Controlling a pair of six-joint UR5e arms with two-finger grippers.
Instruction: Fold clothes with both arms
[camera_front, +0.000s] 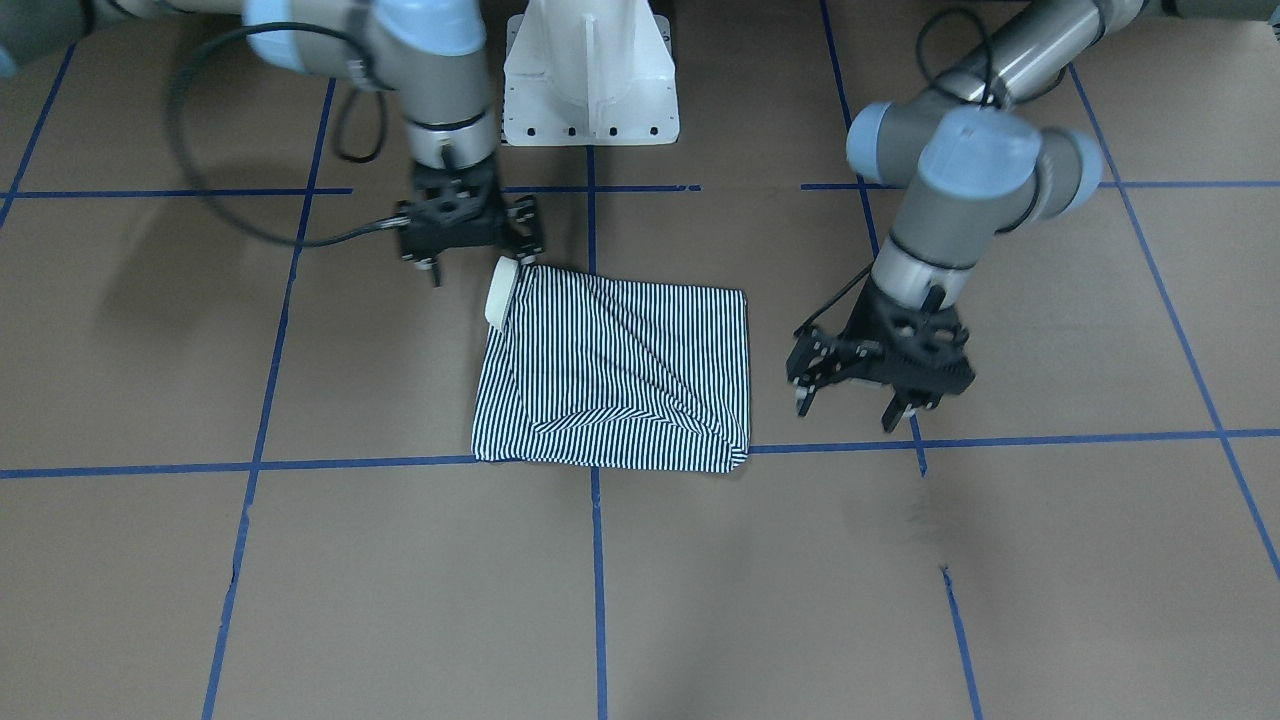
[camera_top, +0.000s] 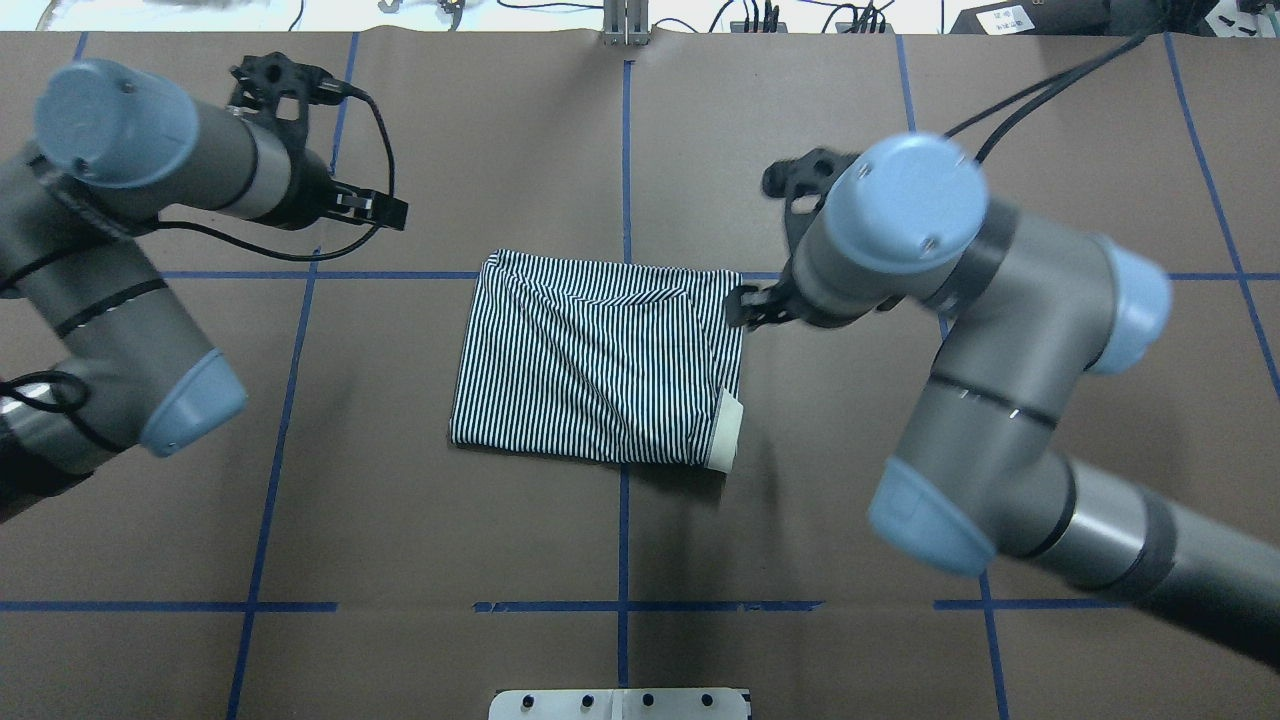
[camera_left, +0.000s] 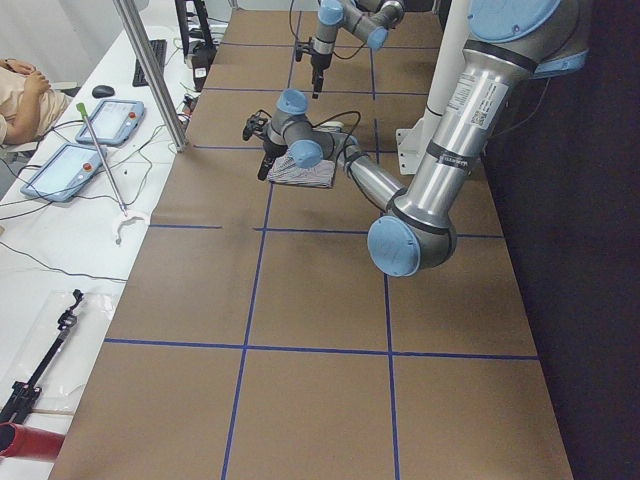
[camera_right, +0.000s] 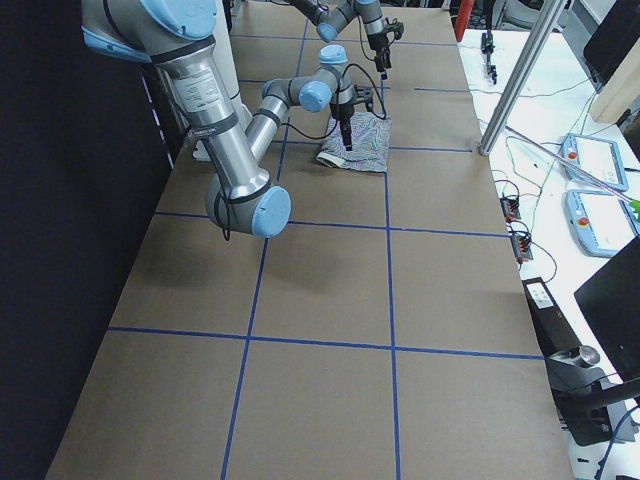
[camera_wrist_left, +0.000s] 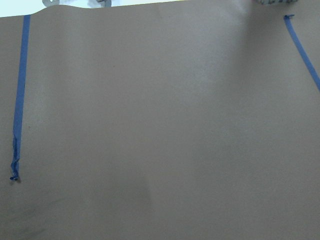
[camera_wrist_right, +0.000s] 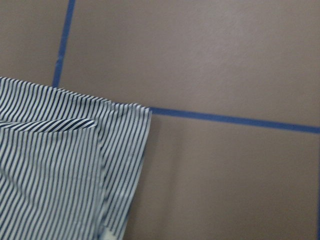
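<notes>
The striped polo shirt (camera_front: 615, 370) lies folded into a flat rectangle on the brown table. It also shows in the overhead view (camera_top: 600, 365) and the right wrist view (camera_wrist_right: 60, 170). Its white collar (camera_front: 500, 290) sticks out at the corner nearest the right arm. My right gripper (camera_front: 480, 250) hovers just beyond that collar corner, open and holding nothing. My left gripper (camera_front: 848, 408) hangs above bare table off the shirt's opposite side, open and empty. The left wrist view shows only table and tape.
The white pedestal base (camera_front: 590, 70) stands at the table's robot side. Blue tape lines (camera_front: 597, 560) grid the brown surface. A metal pole (camera_left: 150, 70), tablets (camera_left: 60, 170) and a seated person (camera_left: 20, 95) are beyond the table's far edge.
</notes>
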